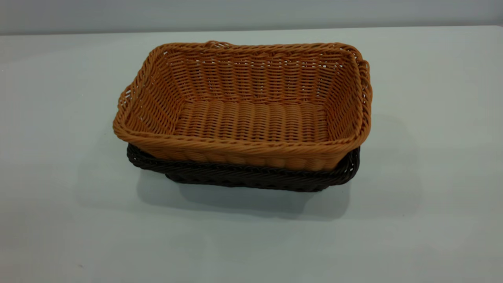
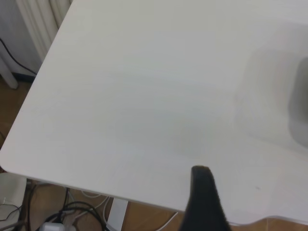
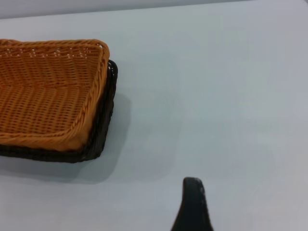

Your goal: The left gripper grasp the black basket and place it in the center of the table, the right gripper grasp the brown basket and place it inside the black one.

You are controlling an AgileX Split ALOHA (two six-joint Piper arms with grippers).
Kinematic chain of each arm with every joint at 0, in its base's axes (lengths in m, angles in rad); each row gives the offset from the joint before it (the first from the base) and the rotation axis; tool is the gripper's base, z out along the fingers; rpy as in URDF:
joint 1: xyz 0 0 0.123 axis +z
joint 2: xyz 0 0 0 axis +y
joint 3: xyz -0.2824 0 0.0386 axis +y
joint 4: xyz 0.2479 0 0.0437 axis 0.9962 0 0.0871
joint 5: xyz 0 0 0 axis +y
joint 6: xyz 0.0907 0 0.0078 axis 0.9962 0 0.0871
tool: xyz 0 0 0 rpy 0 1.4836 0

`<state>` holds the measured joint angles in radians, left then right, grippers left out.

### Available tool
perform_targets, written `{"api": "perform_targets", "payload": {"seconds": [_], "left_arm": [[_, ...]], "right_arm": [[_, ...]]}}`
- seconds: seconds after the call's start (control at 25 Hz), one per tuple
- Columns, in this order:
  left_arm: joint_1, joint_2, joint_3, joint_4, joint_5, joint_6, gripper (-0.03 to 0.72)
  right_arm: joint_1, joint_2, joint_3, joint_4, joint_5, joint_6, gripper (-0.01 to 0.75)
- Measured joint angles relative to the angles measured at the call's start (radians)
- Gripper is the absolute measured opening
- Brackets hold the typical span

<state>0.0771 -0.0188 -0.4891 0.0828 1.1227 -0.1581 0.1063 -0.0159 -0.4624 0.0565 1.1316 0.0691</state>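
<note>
The brown basket (image 1: 251, 118) sits nested inside the black basket (image 1: 251, 177) in the middle of the white table (image 1: 432, 177); only the dark rim and lower wall show beneath it. The right wrist view shows one end of the brown basket (image 3: 43, 106) in the black basket (image 3: 103, 130). My right gripper (image 3: 217, 195) is off to the side of that end, well apart from it, open and empty, with one dark finger (image 3: 192, 207) in view. Far from both baskets, my left gripper (image 2: 238, 192) hangs over a table corner, open and empty, showing one finger (image 2: 204, 202).
In the left wrist view the table edge (image 2: 96, 190) runs close by, with cables (image 2: 82, 214) on the wooden floor below and a white radiator-like panel (image 2: 36, 24) beyond the side edge. Neither arm shows in the exterior view.
</note>
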Motion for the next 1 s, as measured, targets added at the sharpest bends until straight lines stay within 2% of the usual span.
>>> {"api": "perform_targets", "payload": {"seconds": [1.0], "left_arm": [[0.0,-0.001,0.0,-0.001,0.001,0.0,0.475]], "right_arm": [[0.0,0.0,0.0,0.018,0.0,0.001,0.502]]}}
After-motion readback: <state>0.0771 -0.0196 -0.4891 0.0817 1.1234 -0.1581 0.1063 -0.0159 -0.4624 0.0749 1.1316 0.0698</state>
